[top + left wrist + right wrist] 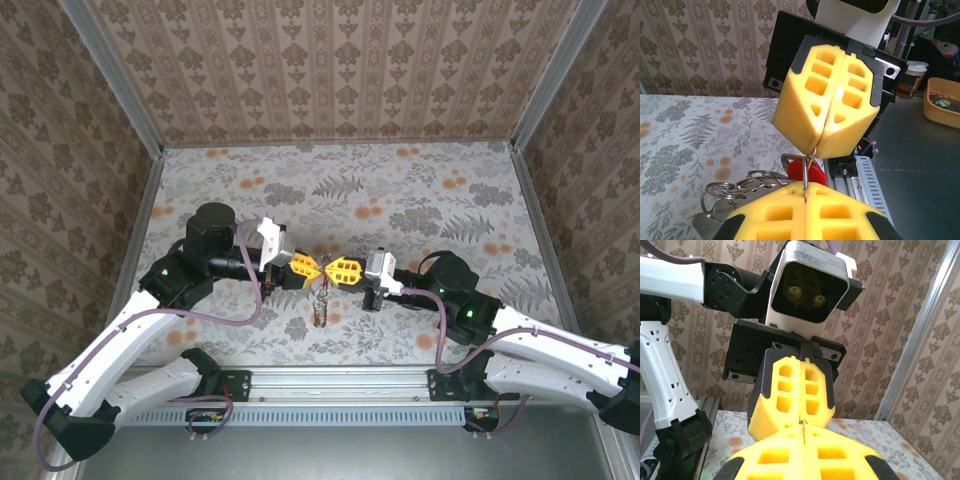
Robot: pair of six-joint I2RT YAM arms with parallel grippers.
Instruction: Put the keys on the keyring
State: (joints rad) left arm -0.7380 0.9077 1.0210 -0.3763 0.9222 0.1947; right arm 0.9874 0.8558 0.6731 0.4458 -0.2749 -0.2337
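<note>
I am looking down on the flower-patterned desk, walled in by patterned wallpaper. Over its near middle, the left arm and the right arm are reaching in toward each other.

The left fingers and the right fingers, all yellow blocks, are meeting tip to tip above the desk. Both pairs are clenched, the pads of each nearly touching with only a sliver of a gap between them. From the left wrist I am seeing the left fingers at the bottom and the right fingers facing them just above. From the right wrist the right fingers are sitting low, with the left fingers opposite.

The keyring, a cluster of steel loops, is hanging just below and beside the fingertips. A thin wire is running from one seam to the other, so both pairs are pinching it. It is probably part of the keyring, though the view is too tight to be sure.

The keys are dangling under the meeting point. The red-headed key is showing just behind the wire, and a silver key is lying lower left of the loops.
</note>
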